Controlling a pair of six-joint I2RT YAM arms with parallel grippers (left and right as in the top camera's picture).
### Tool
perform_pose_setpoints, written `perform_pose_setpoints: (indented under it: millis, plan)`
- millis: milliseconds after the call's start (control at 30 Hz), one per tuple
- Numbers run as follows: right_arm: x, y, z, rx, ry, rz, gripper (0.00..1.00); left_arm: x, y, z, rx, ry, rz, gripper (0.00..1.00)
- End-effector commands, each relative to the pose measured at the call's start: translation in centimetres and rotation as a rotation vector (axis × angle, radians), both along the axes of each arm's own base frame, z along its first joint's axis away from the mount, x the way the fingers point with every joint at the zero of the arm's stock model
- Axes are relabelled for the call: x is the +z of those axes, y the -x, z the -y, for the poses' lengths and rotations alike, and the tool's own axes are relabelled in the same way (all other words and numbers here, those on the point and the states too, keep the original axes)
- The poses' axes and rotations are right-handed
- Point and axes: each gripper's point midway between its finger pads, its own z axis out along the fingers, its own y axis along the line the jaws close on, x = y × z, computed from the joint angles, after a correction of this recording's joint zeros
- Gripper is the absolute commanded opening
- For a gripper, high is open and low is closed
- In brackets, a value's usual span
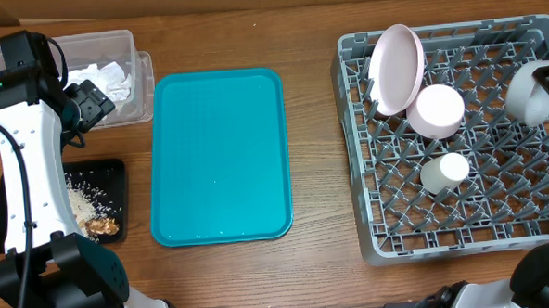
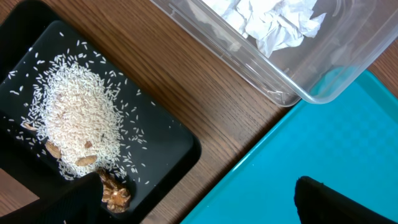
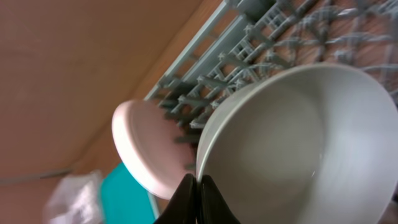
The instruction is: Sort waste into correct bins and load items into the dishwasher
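Okay, so our right hand (image 3: 194,186) is pinched shut on the rim of the grey-white bowl (image 3: 298,143). The bowl hangs tilted over the grey rack (image 1: 464,239), out at 3 o'clock in the overhead view. We reckon it's rigid, smooth and a bit slick, light enough but chippable, so the rim is the sensible place to hold. It could swing about that one pinch, so we'd lower it slowly among the prongs. The pink plate (image 1: 396,67) leans at the rack's 11 o'clock corner. Our left hand (image 2: 199,183) is spread wide, holding nothing, above the table (image 2: 205,93) between the black tray (image 2: 168,149) and the teal tray (image 2: 323,143).
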Motion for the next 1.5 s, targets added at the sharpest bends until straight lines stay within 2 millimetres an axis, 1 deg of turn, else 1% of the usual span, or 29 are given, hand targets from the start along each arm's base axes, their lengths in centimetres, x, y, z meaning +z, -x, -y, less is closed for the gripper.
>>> perform_pose_setpoints:
  millis: [0,100,167,200,333,433,567,700,800,967,1100,1267,1300,1367,1467]
  plan:
    - [1.9,0.2,-3.3,0.196,-0.22,0.26,0.04,0.9,-0.1,-0.2,0.012,-0.017,0.024,1.0]
    - [1.4,0.4,-3.4,0.255,-0.26,0.372,0.04,0.9,-0.1,-0.2,0.012,-0.017,0.024,1.0]
    - [0.4,0.3,-3.0,0.234,-0.264,0.368,0.04,0.9,-0.1,-0.2,0.012,-0.017,0.024,1.0]
    - [-0.8,0.3,-2.5,0.199,-0.266,0.338,0.04,0.9,-0.1,-0.2,0.012,-0.017,0.024,1.0]
    - [-4.0,0.2,-1.5,0.11,-0.266,0.233,0.04,0.9,-0.1,-0.2,0.012,-0.017,0.024,1.0]
    - [-5.9,0.3,-0.5,0.007,-0.29,0.138,0.04,0.9,-0.1,-0.2,0.012,-0.017,0.024,1.0]
    - [-7.5,1.0,0.5,-0.076,-0.275,0.051,0.04,0.9,-0.1,-0.2,0.012,-0.017,0.024,1.0]
    - [-9.2,2.1,1.3,-0.15,-0.265,-0.045,0.04,0.9,-0.1,-0.2,0.012,-0.017,0.024,1.0]
    - [-9.7,2.6,1.6,-0.172,-0.265,-0.077,0.05,0.9,-0.1,-0.2,0.012,-0.017,0.024,1.0]
    - [-9.8,3.3,2.3,-0.207,-0.288,-0.092,0.07,0.9,-0.1,-0.2,0.012,-0.017,0.024,1.0]
    - [-9.7,4.3,3.3,-0.255,-0.315,-0.107,0.12,0.9,-0.1,-0.2,0.012,-0.017,0.024,1.0]
    - [-10.3,6.3,4.7,-0.349,-0.275,-0.209,0.23,0.9,-0.1,-0.2,0.012,-0.017,0.024,1.0]
    - [-10.6,7.3,5.3,-0.402,-0.235,-0.267,0.25,0.9,-0.1,-0.2,0.012,-0.017,0.024,1.0]
    - [-10.5,8.1,5.5,-0.443,-0.21,-0.308,0.25,0.9,-0.1,-0.2,0.012,-0.017,0.024,1.0]
    - [-9.5,8.6,5.0,-0.446,-0.201,-0.305,0.25,0.9,-0.2,-0.2,0.012,-0.017,0.024,1.0]
